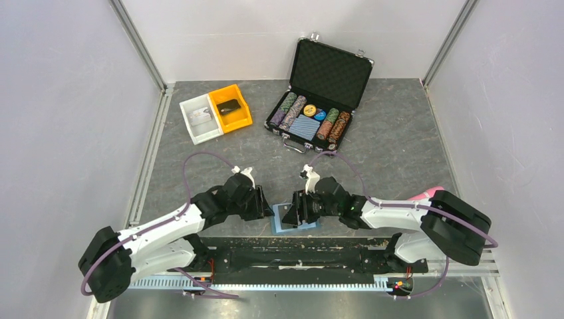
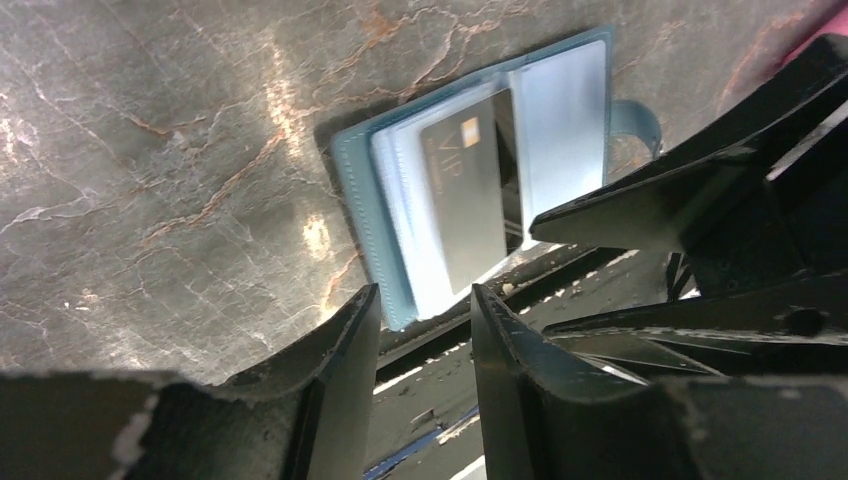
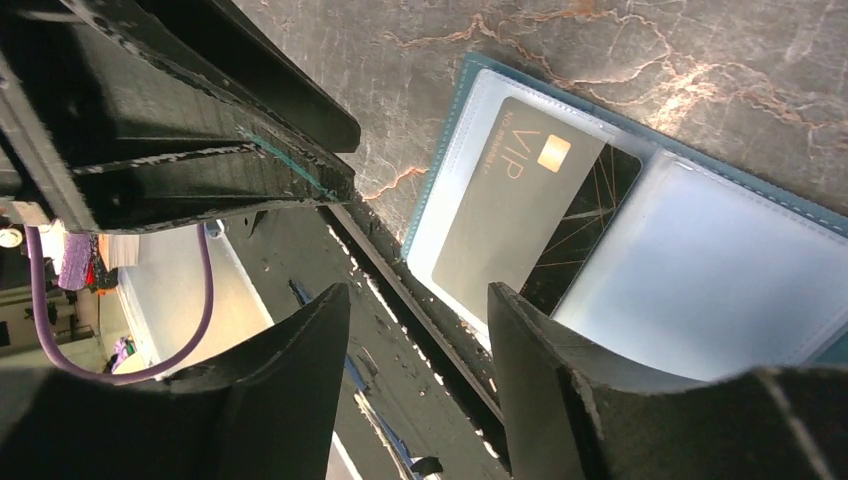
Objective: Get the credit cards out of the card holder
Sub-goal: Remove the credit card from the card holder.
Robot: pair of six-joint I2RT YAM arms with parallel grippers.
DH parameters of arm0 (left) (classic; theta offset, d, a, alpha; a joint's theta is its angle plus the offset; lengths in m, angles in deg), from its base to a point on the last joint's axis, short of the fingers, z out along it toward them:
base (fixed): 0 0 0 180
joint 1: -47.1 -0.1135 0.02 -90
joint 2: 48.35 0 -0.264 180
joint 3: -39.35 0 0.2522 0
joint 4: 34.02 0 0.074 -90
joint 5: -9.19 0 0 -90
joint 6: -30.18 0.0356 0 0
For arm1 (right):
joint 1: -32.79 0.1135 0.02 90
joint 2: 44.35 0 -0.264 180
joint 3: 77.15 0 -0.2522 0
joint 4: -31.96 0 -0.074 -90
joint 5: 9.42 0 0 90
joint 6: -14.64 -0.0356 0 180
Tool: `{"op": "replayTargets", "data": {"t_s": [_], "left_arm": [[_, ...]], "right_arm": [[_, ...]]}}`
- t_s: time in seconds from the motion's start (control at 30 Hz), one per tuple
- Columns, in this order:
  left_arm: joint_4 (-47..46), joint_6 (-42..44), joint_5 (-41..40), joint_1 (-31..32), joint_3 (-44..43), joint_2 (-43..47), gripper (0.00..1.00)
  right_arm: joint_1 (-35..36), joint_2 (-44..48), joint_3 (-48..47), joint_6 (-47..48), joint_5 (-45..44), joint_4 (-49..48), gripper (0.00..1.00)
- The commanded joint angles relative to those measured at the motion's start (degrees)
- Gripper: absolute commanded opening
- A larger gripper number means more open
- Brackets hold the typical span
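Note:
The card holder, a light-blue wallet, lies open on the table's near edge between my two grippers. It also shows in the left wrist view and the right wrist view. A black credit card marked VIP sits partly in its clear pocket, with its dark end toward the fold; the left wrist view shows it too. My left gripper is open and empty at the wallet's left edge. My right gripper is open and empty over the wallet.
A yellow bin at the back left holds another black card, next to a white bin. An open black poker-chip case stands at the back. A pink object shows by the right arm.

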Motion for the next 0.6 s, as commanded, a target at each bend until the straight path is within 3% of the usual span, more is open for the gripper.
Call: {"op": "replayTargets", "data": {"t_s": [0.0, 0.1, 0.27, 0.57], "left_arm": [[1.82, 0.28, -0.68, 0.12, -4.65, 1.19, 0.46], [1.53, 0.89, -0.1, 0.15, -6.42, 0.07, 0.46], [-1.78, 1.52, 3.15, 0.12, -6.8, -2.91, 0.46], [-10.82, 1.13, 8.23, 0.12, -3.69, -9.04, 0.27]], "right_arm": [[0.53, -0.45, -2.54, 0.59, -0.01, -1.99, 0.52], [0.49, 0.1, -3.22, 2.03, -1.72, 0.55, 0.44], [0.57, 1.98, -5.42, 6.04, -7.75, 9.04, 0.47], [-0.65, 1.0, -5.17, 9.83, -7.87, 9.59, 0.43]]}}
